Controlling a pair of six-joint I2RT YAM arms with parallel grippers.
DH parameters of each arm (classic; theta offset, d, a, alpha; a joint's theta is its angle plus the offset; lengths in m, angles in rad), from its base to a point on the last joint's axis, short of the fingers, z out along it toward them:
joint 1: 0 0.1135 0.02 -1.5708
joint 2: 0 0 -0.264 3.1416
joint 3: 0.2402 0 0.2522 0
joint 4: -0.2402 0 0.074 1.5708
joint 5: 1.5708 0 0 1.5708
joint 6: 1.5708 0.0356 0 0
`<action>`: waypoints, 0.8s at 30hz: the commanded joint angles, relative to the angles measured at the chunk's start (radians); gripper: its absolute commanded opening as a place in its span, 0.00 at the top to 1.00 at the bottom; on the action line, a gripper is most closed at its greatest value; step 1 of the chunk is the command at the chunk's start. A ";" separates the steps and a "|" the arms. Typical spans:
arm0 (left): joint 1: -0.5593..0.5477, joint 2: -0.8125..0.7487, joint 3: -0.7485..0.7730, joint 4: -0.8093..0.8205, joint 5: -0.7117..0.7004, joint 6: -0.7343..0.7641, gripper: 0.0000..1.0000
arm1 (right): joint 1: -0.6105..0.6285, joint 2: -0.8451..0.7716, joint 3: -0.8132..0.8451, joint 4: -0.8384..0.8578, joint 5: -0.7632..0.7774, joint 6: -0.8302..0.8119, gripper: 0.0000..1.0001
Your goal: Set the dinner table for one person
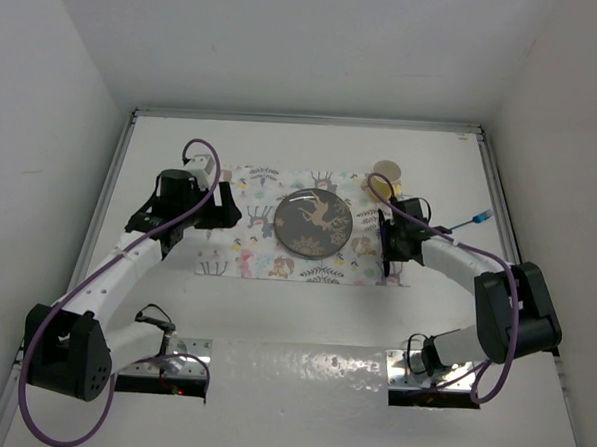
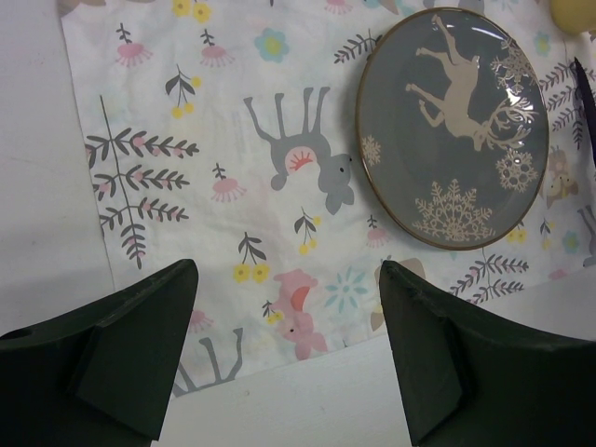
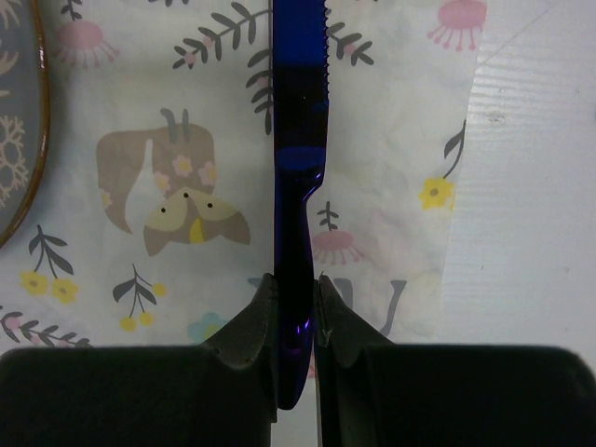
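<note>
A white worktop [image 1: 303, 319] with silver edge rails fills the white-walled booth, the arms bolted at its near edge. A deer-print placemat [image 1: 252, 259] lies at its middle, with a grey plate [image 1: 315, 222] on it. The left hand [image 2: 287, 279] hangs spread and empty over the placemat's left side. The right hand [image 3: 293, 284] pinches a blue knife [image 3: 298, 112] by the handle, right of the plate.

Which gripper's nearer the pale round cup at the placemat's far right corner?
Right. The right gripper, clamping a dark blue knife, sits just nearside of the pale round cup; the left gripper hovers open left of the grey deer plate.
</note>
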 commanded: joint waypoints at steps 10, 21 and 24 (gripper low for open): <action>0.005 0.009 0.008 0.040 0.009 0.011 0.23 | 0.017 0.063 0.039 0.120 0.014 0.022 1.00; 0.005 0.014 0.010 0.039 0.005 0.011 0.23 | 0.021 0.059 -0.020 0.144 0.027 0.062 0.71; 0.005 0.014 0.010 0.039 0.005 0.011 0.23 | 0.017 0.036 -0.009 0.113 0.043 0.073 0.57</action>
